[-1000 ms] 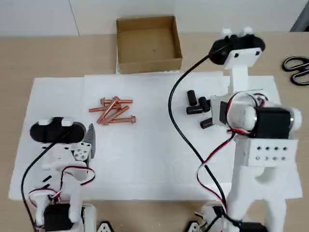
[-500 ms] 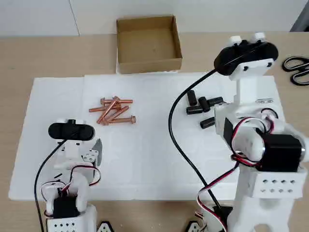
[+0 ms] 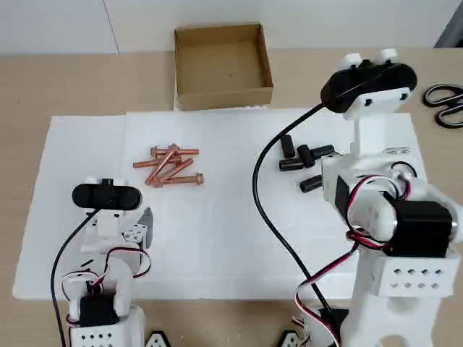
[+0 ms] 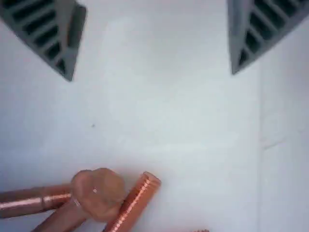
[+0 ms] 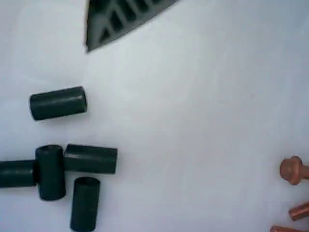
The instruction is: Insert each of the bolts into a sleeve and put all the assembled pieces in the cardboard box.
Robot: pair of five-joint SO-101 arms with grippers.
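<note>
A loose pile of copper-coloured, flanged metal bolts lies on the left half of a white foam sheet that covers much of a light wooden table. Their shafts cross and touch one another. Well apart from them, on the sheet's right half, lie five short black cylindrical sleeves, all on their sides. Four are gathered close together, some touching, and one rests a little apart on the side nearer the arms. Each bolt is bare and the two groups stay separate. Beyond the sheet's far edge, roughly between the two groups, stands the shallow square brown cardboard box, open at the top and right at the sheet's edge. The left gripper hangs over bare sheet just on the near side of the bolt pile. Its ribbed grey fingers are spread wide, released, with nothing between them, and its wrist view shows a flanged head and a threaded end just beyond it. The right arm rises at the sheet's right side, its black wrist camera just to the right of the sleeves. The right gripper hovers beside the sleeves, and it is released, holding nothing. A pair of black-handled scissors lies on the bare table at the far right.
</note>
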